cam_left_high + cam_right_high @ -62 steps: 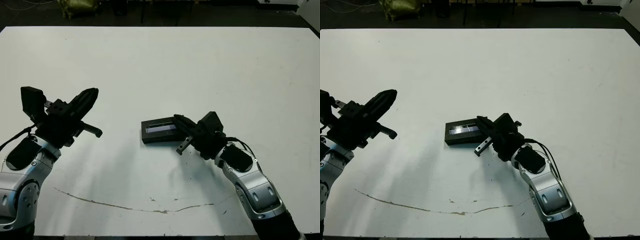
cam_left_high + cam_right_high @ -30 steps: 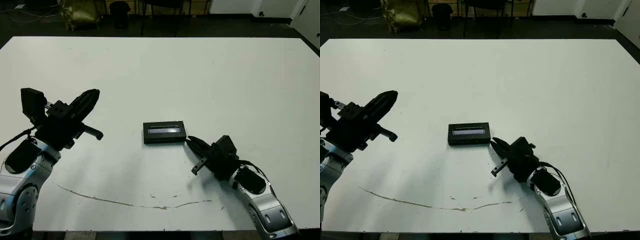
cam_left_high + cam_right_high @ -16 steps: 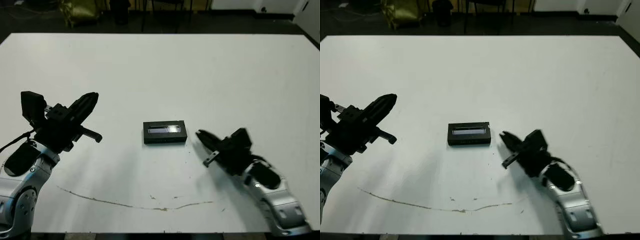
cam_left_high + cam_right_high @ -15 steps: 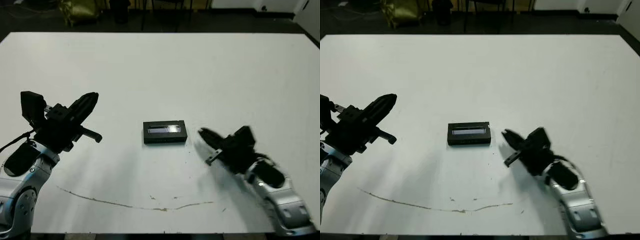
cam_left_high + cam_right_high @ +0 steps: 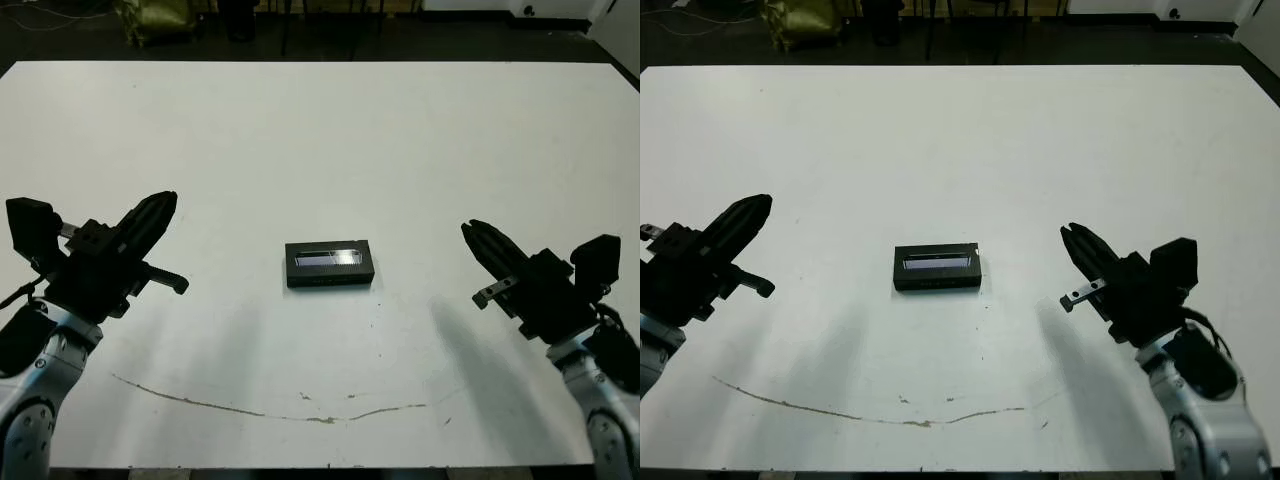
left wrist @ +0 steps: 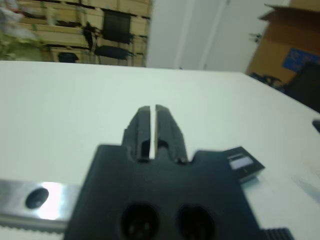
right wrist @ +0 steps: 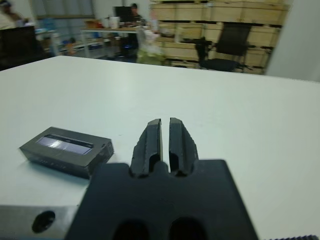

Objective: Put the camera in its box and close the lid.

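Note:
The box [image 5: 329, 264] lies at the table's middle with the lid [image 5: 328, 257] flat on top of it, its pale bluish strip facing up. The camera is out of view. My left gripper [image 5: 166, 202] hovers well to the left of the box, shut, holding nothing. My right gripper [image 5: 470, 231] hovers well to the right of it, also shut on nothing. Each wrist view shows its own fingers nearly touching, left gripper [image 6: 150, 108] and right gripper [image 7: 165, 121], with the closed box [image 7: 67, 151] off to one side.
A thin brown scuff line [image 5: 250, 408] runs along the white table near the front edge. Chairs and wooden shelving [image 7: 220, 30] stand beyond the far edge. Bare table surface surrounds the box on all sides.
My right gripper has drawn back from beside the box to the right and lifted. My left gripper has shifted slightly left. The box and lid have stayed put.

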You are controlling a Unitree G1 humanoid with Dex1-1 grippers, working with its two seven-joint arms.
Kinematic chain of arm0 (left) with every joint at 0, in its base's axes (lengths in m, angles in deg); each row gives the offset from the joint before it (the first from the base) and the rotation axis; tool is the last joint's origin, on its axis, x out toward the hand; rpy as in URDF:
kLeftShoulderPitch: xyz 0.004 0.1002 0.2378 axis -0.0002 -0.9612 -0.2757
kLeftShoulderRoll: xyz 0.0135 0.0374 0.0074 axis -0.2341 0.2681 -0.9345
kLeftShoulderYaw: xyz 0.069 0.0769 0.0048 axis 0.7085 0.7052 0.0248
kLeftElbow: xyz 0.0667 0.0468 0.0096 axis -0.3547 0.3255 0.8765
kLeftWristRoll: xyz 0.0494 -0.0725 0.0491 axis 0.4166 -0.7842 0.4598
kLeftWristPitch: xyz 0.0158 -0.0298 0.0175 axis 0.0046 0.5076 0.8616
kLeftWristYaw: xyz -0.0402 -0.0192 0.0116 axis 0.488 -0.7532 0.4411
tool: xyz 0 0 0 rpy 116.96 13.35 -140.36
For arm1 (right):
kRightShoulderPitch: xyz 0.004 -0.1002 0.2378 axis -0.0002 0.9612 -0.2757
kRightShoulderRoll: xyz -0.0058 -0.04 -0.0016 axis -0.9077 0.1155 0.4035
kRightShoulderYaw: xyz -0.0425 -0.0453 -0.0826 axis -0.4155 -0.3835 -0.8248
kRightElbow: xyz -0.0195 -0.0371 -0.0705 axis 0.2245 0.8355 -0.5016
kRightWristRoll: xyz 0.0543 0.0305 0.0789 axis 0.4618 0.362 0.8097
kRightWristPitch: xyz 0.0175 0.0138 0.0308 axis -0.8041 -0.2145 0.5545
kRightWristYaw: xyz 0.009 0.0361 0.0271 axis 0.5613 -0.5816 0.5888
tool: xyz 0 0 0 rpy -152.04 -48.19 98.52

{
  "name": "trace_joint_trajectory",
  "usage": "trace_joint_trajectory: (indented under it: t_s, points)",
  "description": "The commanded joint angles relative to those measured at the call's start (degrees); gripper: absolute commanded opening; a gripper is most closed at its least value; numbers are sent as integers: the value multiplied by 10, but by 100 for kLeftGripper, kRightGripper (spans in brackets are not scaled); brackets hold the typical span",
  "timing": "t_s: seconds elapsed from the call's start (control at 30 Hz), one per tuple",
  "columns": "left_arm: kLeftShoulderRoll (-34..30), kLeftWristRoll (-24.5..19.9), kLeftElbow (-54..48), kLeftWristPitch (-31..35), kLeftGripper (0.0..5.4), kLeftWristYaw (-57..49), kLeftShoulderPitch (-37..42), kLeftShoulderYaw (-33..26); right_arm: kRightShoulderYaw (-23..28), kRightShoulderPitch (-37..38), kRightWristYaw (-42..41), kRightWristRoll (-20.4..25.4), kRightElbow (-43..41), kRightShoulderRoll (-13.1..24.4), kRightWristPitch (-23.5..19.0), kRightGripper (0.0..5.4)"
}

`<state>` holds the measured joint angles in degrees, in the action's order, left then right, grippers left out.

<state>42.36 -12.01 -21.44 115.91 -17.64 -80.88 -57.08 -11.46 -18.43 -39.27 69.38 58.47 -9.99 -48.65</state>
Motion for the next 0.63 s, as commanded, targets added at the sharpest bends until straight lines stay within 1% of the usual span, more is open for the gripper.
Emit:
trace_joint_trajectory:
  t_s: [0.03, 0.17, 0.27, 0.33, 0.4, 0.47, 0.53, 0.63]
  points:
    - [15, 37, 0, -27, 1, -17, -30, 15, -25, 20, 34, -39, 32, -33, 39, 0]
    - [40, 117, 25, -120, 1, -20, -62, 47, -53, 35, 93, -82, 67, -92, 87, 0]
    - [64, 158, 48, -179, 1, -23, -83, 71, -67, 40, 111, -93, 103, -124, 125, 0]
    - [79, 171, 65, -207, 1, -22, -92, 83, -71, 41, 117, -97, 119, -136, 142, 0]
    - [95, 170, 74, -216, 1, -25, -97, 92, -76, 44, 123, -102, 123, -145, 148, 0]
    - [104, 173, 79, -221, 1, -29, -98, 102, -80, 45, 119, -104, 134, -149, 164, 0]
    - [109, 177, 86, -224, 1, -30, -94, 108, -83, 45, 117, -100, 139, -152, 169, 0]
    - [112, 183, 91, -224, 1, -34, -86, 115, -82, 44, 123, -102, 134, -152, 163, 0]
